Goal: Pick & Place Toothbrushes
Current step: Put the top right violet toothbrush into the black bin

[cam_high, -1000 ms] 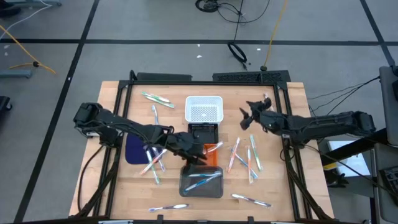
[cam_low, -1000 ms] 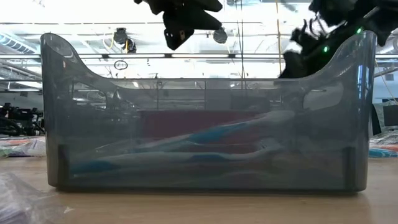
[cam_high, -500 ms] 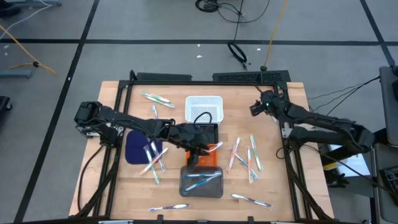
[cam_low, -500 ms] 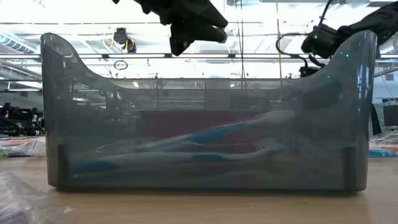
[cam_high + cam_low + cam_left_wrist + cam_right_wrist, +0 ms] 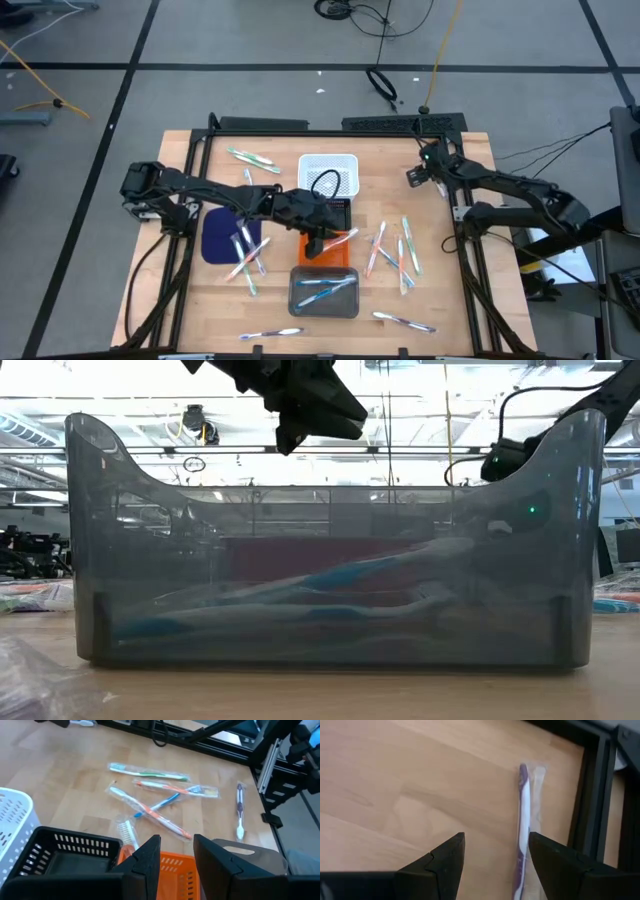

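Since the earlier frame the right arm has pulled back a little to the upper right of the table [image 5: 200,300]; its right gripper [image 5: 492,852] is spread open, empty, above a purple toothbrush [image 5: 522,825]. The left gripper [image 5: 176,855], parted and empty, hangs over the orange tray [image 5: 175,865] at centre. Other toothbrushes [image 5: 390,250] lie right of centre

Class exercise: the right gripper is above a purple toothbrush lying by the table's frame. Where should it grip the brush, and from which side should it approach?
Grip the purple toothbrush across its thin handle near mid-length, coming straight down from above. It lies flat on the wooden table close to the black frame rail, so a sideways approach probably has no room. The right gripper is open and empty.
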